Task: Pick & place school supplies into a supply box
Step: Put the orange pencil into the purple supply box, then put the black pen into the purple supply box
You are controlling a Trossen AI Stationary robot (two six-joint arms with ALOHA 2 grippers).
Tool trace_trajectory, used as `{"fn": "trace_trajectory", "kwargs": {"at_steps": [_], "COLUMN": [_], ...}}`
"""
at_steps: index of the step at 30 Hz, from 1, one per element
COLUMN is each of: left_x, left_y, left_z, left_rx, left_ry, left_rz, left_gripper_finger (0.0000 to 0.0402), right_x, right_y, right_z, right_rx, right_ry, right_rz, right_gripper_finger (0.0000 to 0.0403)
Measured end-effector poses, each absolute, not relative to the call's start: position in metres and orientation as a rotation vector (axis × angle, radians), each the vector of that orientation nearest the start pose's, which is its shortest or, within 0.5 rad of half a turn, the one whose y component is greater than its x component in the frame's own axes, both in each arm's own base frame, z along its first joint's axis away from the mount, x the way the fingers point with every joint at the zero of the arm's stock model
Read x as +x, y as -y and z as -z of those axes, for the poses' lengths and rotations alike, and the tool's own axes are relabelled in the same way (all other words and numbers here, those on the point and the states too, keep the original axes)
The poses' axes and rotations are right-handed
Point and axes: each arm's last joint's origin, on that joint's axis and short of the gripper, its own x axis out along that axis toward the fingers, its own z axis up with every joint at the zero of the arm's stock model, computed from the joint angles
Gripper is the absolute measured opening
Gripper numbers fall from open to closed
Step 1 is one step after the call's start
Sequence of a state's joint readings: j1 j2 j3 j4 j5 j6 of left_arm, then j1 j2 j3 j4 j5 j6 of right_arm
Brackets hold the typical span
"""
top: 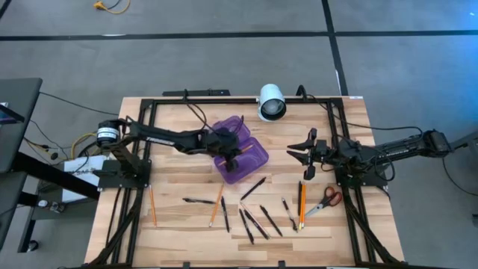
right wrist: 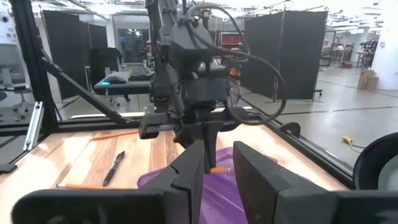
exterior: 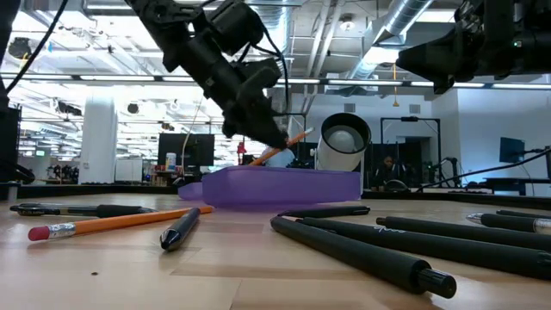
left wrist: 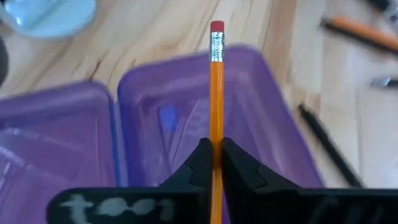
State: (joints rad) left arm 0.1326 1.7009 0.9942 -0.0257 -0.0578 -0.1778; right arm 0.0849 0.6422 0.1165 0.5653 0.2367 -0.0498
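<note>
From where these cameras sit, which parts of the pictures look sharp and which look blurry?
Left wrist view: the held pencil and left gripper are sharp, the purple box and table soft. Low view: near black pens loom large and slightly soft; ceiling lights glare. Right wrist view: its own fingers are fairly sharp. High view: evenly lit.
</note>
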Motion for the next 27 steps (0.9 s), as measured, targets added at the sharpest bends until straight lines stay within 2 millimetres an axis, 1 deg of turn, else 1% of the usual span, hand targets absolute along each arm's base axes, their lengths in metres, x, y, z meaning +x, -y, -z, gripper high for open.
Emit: {"fn": "trace_trajectory", "kwargs": {"at_steps": [4,10,14,16,19,23,27], "left_x": [0.348,0.348,0.348,0.347,0.345,0.340,0.333], "left_y": [-0.048,-0.046,-0.046,-0.044,-0.036,-0.024,-0.012], "left_z": [-0.188,-0.188,-0.190,-0.195,-0.201,-0.207,-0.210], "left_rx": [-0.158,-0.120,-0.112,-0.108,-0.069,-0.015,0.022], "left_ry": [-0.769,-0.772,-0.764,-0.752,-0.744,-0.767,-0.816], "left_rz": [-0.243,-0.220,-0.206,-0.169,-0.123,-0.091,-0.106], "left_gripper_finger": [0.0041,0.0120,0.0160,0.0169,0.0172,0.0173,0.0173], "right_x": [0.147,0.150,0.153,0.155,0.159,0.169,0.182], "right_y": [-0.005,-0.006,-0.011,-0.016,-0.025,-0.044,-0.063], "right_z": [-0.191,-0.180,-0.173,-0.169,-0.166,-0.172,-0.181], "right_rx": [0.003,0.081,0.072,0.063,0.044,0.000,-0.046], "right_ry": [0.004,-0.083,-0.138,-0.192,-0.329,-0.510,-0.638], "right_rz": [0.154,0.153,0.119,0.087,0.038,0.019,0.030], "right_gripper_finger": [0.0082,0.0082,0.0082,0.0082,0.0082,0.0082,0.0082]}}
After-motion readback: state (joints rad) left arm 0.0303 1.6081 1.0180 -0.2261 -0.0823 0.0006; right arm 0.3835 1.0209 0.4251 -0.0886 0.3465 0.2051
